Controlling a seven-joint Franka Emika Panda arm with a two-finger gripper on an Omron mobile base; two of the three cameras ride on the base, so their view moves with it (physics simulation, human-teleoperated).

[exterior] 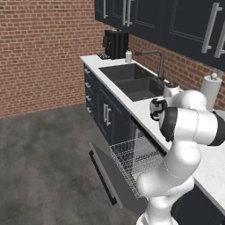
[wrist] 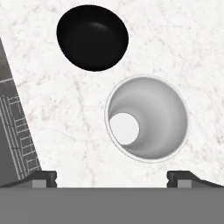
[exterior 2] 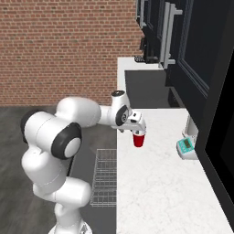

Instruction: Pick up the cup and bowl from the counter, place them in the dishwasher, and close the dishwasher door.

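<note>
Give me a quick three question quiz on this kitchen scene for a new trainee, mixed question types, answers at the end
1. True or false: the gripper is closed on the cup.
2. Multiple choice: the dishwasher door is A) shut, B) dropped open with a wire rack pulled out, C) removed.
3. Fill in: in the hand view, the black bowl sits on the counter, apart from the ____.

Key:
1. False; the jaws stand open above it.
2. B
3. cup

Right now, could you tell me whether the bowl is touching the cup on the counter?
No, in the hand view the bowl and the cup stand apart, with bare counter between them.
</note>
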